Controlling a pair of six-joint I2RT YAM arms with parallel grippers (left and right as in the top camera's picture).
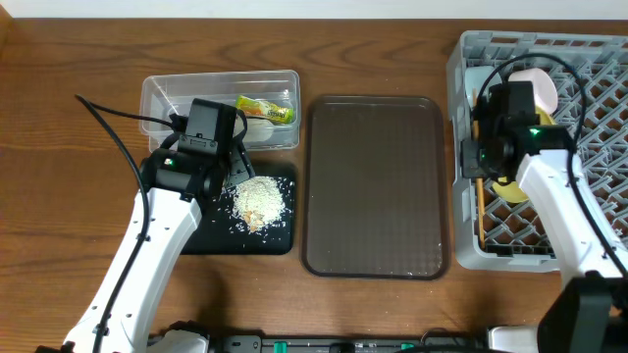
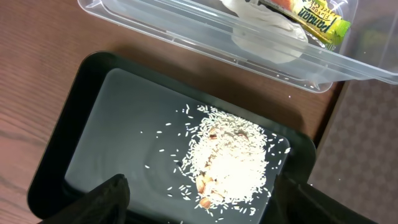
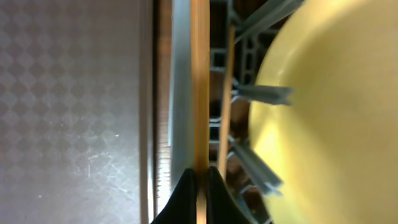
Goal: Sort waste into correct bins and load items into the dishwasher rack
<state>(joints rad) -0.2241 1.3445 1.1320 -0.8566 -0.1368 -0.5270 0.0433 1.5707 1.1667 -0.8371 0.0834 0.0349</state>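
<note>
My left gripper is open and empty over the black tray, just short of the heap of rice grains. The left wrist view shows the rice between my spread fingers. The clear tub holds the snack wrapper and white scraps. My right gripper is shut on a chopstick at the left edge of the grey rack. A second chopstick lies just inside. The yellow plate and pale cup stand in the rack. A pale bowl is in view.
The large dark brown serving tray lies between the black tray and the rack. In the right wrist view it sits left of the rack wall. The tub's long wall runs close beside the black tray.
</note>
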